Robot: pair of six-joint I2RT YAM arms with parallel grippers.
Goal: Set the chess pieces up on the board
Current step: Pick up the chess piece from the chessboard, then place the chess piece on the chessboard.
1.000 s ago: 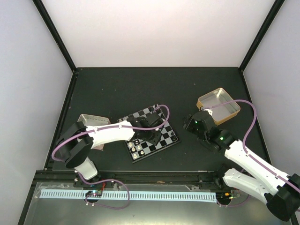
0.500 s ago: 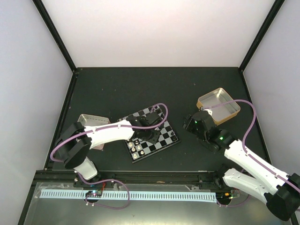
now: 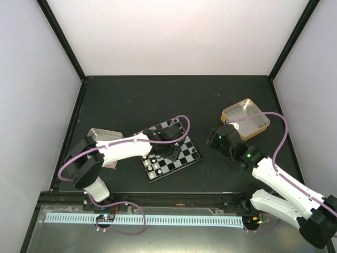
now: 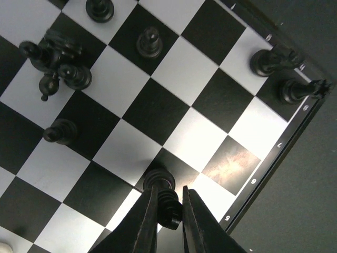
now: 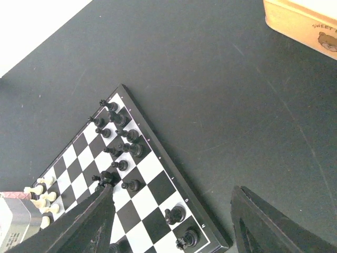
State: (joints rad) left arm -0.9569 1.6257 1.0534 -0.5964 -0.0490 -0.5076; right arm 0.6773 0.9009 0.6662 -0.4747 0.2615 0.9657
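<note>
board [image 4: 184, 68]: smooth, glossy squares, one glare patch; chess pieces [image 4: 149, 42]: black, shiny, probably plastic; table [image 5: 210, 79]: matt, dark, faintly scuffed; tin [image 5: 300, 21]: gold-toned metal, satin.

The left pincer [image 4: 169, 219], clamped on a black piece [image 4: 167, 203], had bare squares just ahead. Further ahead on its left, a heap of black pieces [image 4: 55, 60] and a lone pawn [image 4: 59, 130] blocked the way. On its right, two pieces [image 4: 268, 60] stood by the rim of the board [image 4: 274, 158]. Ahead of the wide-spread right pincer [image 5: 172, 190], bare table [image 5: 221, 95] ran up to the tin [image 5: 303, 23].
</note>
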